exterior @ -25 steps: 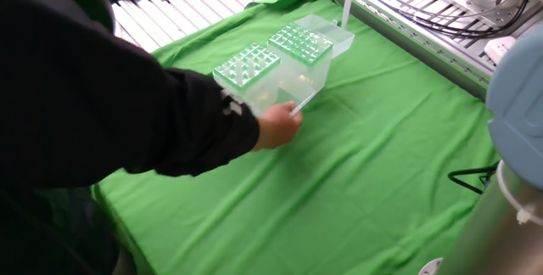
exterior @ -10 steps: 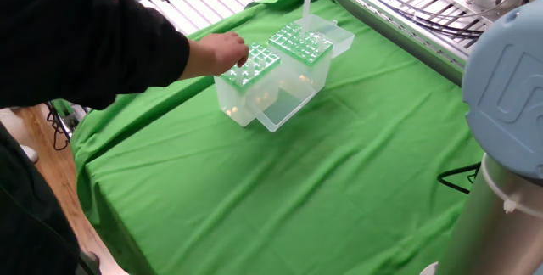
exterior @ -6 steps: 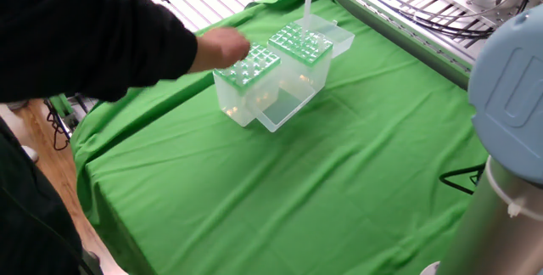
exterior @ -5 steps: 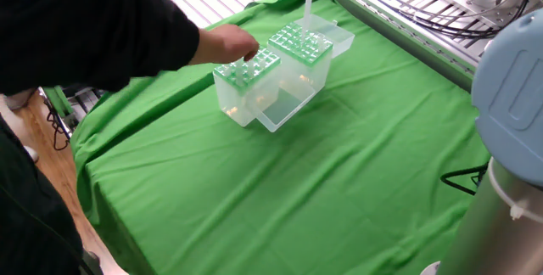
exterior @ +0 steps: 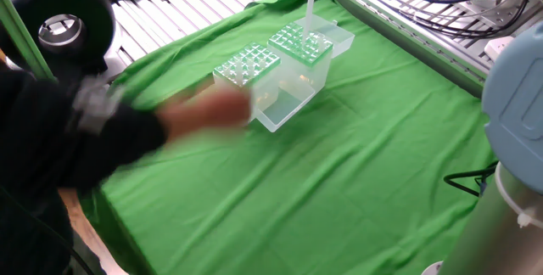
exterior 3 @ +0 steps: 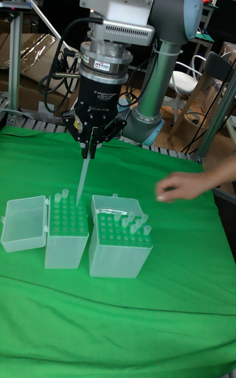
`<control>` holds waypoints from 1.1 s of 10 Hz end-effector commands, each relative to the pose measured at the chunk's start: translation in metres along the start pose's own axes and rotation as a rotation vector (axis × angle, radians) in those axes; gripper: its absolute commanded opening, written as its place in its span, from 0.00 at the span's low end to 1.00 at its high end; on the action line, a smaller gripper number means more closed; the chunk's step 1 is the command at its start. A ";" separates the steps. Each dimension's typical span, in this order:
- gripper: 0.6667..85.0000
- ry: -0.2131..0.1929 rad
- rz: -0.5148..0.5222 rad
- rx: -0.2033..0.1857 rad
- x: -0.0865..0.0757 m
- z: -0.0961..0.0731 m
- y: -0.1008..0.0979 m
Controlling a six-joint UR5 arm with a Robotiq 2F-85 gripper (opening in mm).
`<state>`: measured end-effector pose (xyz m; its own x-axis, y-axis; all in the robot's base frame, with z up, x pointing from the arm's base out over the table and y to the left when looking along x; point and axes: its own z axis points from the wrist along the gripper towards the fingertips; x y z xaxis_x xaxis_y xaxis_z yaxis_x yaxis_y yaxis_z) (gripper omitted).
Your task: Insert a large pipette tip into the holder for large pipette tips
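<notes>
Tip pinched upright in gripper, point just above holder grid, far edge: insertion step, next calls for a straight descent into one hole; person's hand near.

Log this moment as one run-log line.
gripper: shut on large pipette tip | tip: upright above holder grid, rear row | lid: open | person's hand: blurred, beside second box

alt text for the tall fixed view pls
A UR5 gripper holds a large pipette tip pointing down over the green-topped holder on a green cloth. A second tip box stands beside it; a person's hand reaches in from the right.
</notes>
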<state>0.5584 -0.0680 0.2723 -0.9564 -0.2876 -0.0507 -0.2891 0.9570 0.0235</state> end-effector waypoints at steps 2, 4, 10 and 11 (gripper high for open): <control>0.00 -0.010 -0.002 -0.012 0.000 -0.002 0.002; 0.00 0.008 -0.002 -0.011 0.007 -0.012 0.002; 0.00 0.006 -0.002 -0.007 0.008 -0.009 0.000; 0.00 0.005 -0.002 -0.005 0.008 -0.007 0.000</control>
<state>0.5491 -0.0732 0.2806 -0.9564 -0.2899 -0.0345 -0.2907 0.9566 0.0206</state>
